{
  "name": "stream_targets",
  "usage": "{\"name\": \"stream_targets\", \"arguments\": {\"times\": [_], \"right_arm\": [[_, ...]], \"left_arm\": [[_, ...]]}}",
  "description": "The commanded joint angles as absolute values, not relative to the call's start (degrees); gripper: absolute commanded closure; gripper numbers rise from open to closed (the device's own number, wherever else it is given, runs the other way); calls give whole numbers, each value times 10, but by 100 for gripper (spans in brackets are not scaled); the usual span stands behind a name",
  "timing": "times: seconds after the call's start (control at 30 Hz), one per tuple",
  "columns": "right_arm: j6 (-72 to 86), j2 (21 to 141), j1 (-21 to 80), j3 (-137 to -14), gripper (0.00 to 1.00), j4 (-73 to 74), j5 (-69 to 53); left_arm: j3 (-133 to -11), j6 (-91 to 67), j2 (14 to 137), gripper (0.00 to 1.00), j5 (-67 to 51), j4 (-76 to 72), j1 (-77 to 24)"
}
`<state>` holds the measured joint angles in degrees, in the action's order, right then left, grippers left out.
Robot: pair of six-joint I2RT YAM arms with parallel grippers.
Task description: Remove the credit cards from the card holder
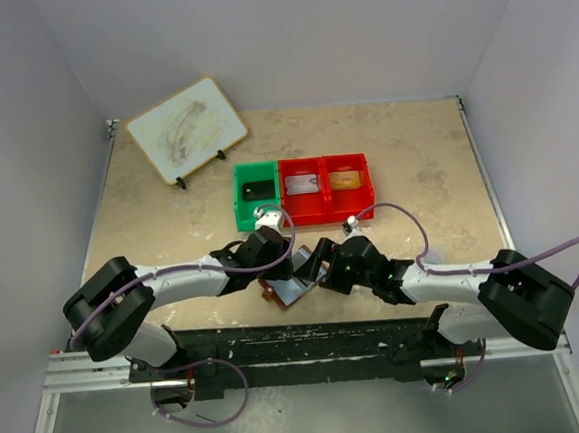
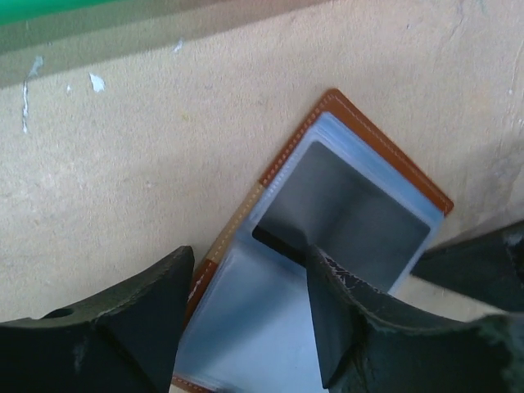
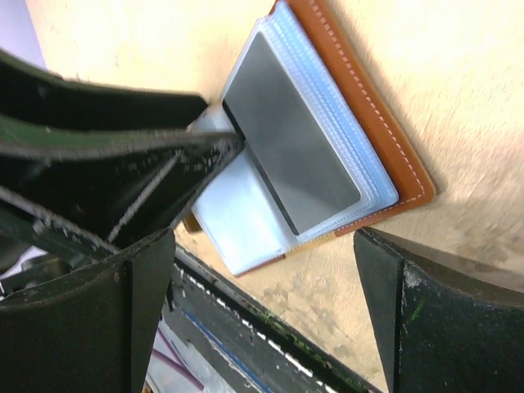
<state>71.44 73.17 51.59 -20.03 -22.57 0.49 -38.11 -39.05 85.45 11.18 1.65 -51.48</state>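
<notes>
Nearest you, just beyond the arm bases, the card holder (image 1: pixel 287 289) lies opened flat on the desk (image 1: pixel 416 166), close to the near edge and right between the two hands. From above, its length seems to run on a slant from near-left to far-right. The brown stitched border faces out and the pale sleeves face up.

Your left hand (image 2: pixel 250 278) sits directly over the holder's near half. Its jaws are partly apart and hold nothing. One fingertip (image 2: pixel 319 270) rests at the near edge of the dark card (image 2: pixel 344 205) showing in the top sleeve. The other finger hangs over the holder's brown spine edge. The card's long side runs across in front of that hand.

Your right hand (image 3: pixel 260 237) is spread wide and empty. It hovers just beside the holder's far half, and the sleeve and its card (image 3: pixel 291 143) lie between its fingers. From there the left fingertip (image 3: pixel 225 146) is seen meeting the card's edge. Whether it has caught the card's edge or only presses on the plastic, you cannot tell.

Farther out stand the green bin (image 1: pixel 240 202) and the red bins (image 1: pixel 327 213), well apart from the holder. Beyond them, a pale board (image 1: pixel 187 129) is propped at the far left.
</notes>
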Motion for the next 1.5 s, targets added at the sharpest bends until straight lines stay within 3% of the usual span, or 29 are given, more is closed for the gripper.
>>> {"name": "stream_targets", "arguments": {"times": [0.0, 0.43, 0.73, 0.97, 1.33, 1.47], "right_arm": [[661, 762, 488, -212, 6, -154, 24], [598, 873, 478, -314, 11, -187, -25], [478, 953, 479, -405, 17, -165, -72], [459, 946, 479, -431, 17, -126, -79], [472, 865, 479, -482, 17, -8, 66], [497, 815, 482, -458, 17, -12, 128]], "left_arm": [[-347, -426, 815, 46, 118, 5, -529], [-231, -606, 687, 49, 196, -36, -648], [-234, -666, 744, 49, 208, -147, -689], [-277, -684, 784, 46, 270, -118, -740], [-297, -680, 735, 39, 329, -10, -772], [-276, -764, 637, 40, 463, 91, -811]]}}
